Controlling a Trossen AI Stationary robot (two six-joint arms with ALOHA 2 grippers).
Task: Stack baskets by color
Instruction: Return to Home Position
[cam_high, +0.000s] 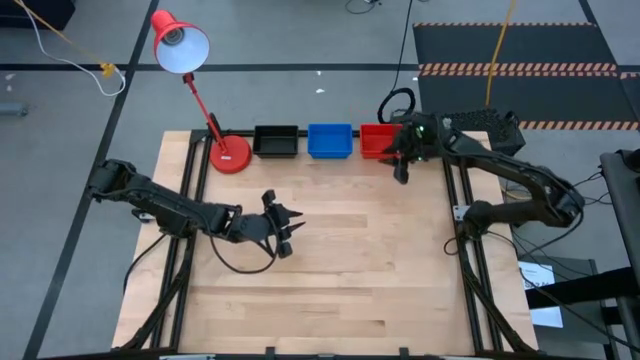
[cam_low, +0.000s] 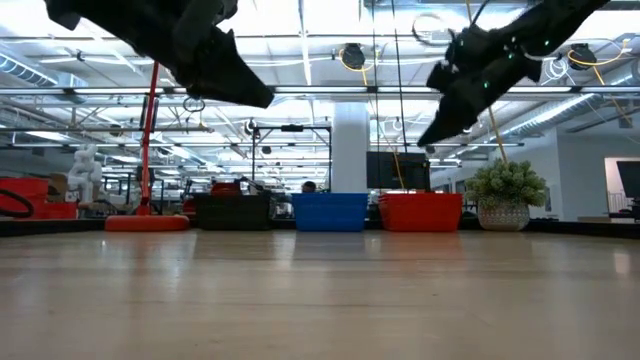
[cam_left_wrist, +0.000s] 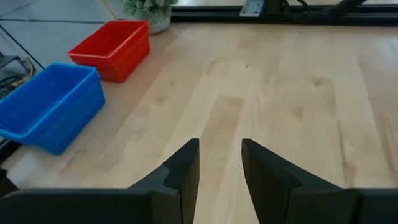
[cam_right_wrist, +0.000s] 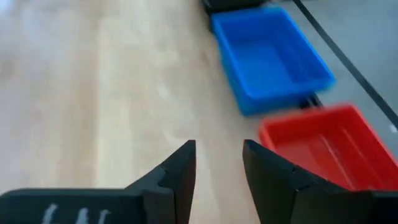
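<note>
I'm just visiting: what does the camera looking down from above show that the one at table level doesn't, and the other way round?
Only the view from above shows the lamp's shade, the striped floor mat and the whole wooden table. Only the table-level view shows the room behind: a potted plant, a white pillar and ceiling lights. Both show the black basket, blue basket and red basket in a row beside the lamp's red base, with the left gripper and right gripper empty above the table.
</note>
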